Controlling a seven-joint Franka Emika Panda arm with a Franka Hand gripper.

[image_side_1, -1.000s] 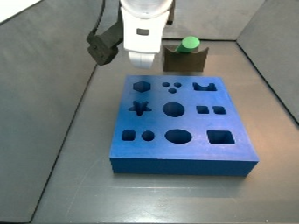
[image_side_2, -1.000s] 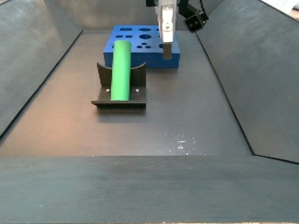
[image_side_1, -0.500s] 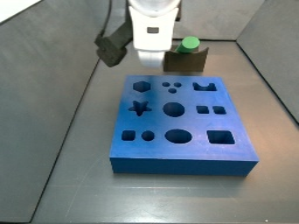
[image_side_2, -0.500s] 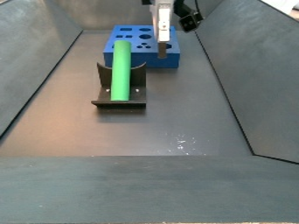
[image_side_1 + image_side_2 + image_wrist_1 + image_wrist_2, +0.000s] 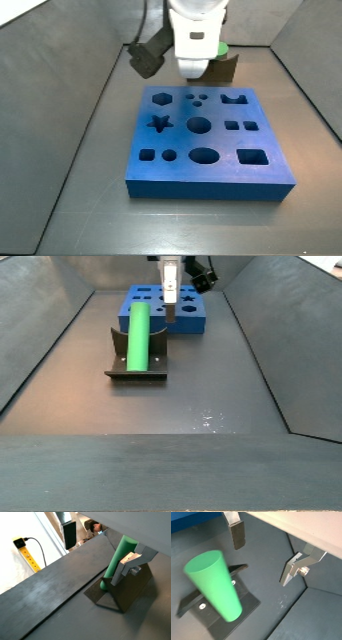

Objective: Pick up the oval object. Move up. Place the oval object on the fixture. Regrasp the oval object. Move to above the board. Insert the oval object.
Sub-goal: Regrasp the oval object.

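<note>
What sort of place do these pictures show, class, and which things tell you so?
Probably a robot test cell: grey walls enclose a dark floor, a blue board has shaped holes, a green oval object lies on a fixture, and the gripper hangs above it, fingers open.

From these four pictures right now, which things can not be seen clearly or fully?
- Oval object: in a side view the tool hides nearly all of it.
- Fixture: same view, partly behind the tool.
- Board: in a side view, far and small; hole shapes hard to read.
- Oval object's near end: blurred in a wrist view.
</note>
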